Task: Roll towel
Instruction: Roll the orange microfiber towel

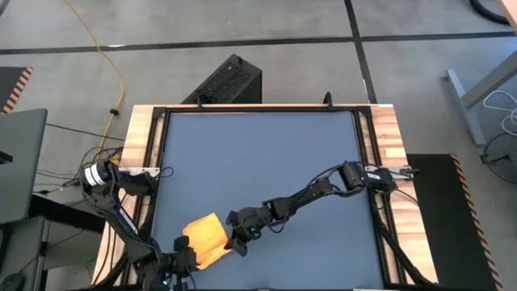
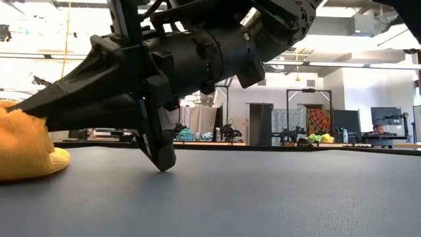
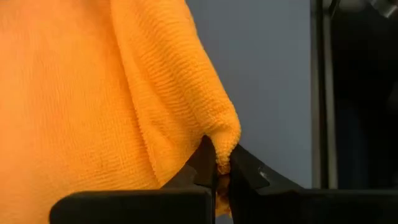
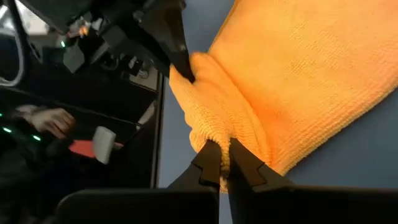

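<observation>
The yellow-orange towel lies bunched near the table's near edge, left of the middle, its underside on the grey mat. My left gripper is at its near left side, shut on it. My right gripper is at its right side, shut on it. The low view shows the towel heaped at the left, with my right gripper reaching it from the right. My left gripper pinches a bunched corner of the towel between its two fingers. The cloth there is folded, more than one layer. The rest of the towel spreads away from the fingers, slack. My right gripper pinches a rolled or folded edge of the towel between its two fingers, several layers thick. The fingers come nearly level from the table's right side. The held edge is raised a little, and the towel's lower part rests on the mat.
The mat is bordered by a black frame and wooden edges. A black box stands on the floor beyond the far edge. Free mat lies toward the far and right sides.
</observation>
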